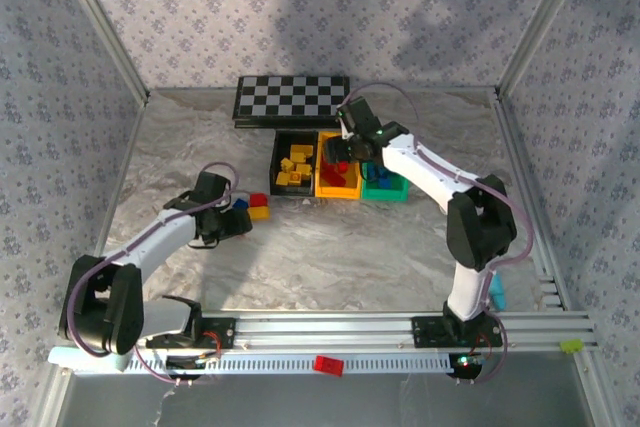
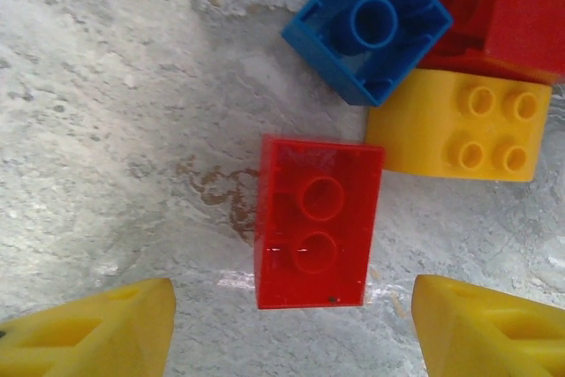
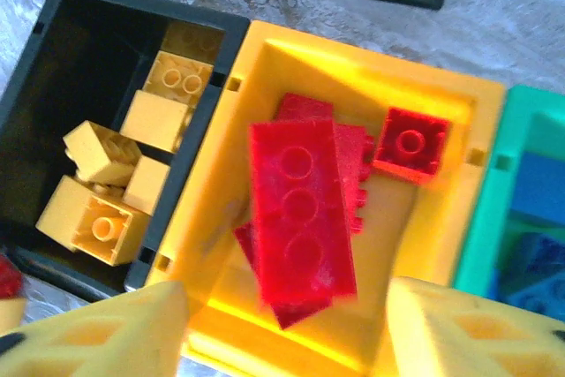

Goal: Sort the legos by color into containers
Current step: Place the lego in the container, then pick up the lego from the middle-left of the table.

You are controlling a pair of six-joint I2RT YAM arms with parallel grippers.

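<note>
The red brick (image 2: pixel 318 222) lies hollow side up on the table (image 2: pixel 106 86), left of its middle, between the left gripper's (image 2: pixel 293 331) spread jaws. It looks light, rigid and slick; its long side walls seem the best hold. A blue brick (image 2: pixel 369 24) and a yellow brick (image 2: pixel 463 130) crowd its far end. The right gripper (image 3: pixel 284 324), jaws spread, hangs over the yellow bin (image 3: pixel 265 50) near the far edge; the green bin (image 3: pixel 481 218) beside it is cut off.

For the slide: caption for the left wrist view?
Open left gripper poised over a red lego; blue lego, yellow lego and second red lego lie just beyond.
</note>
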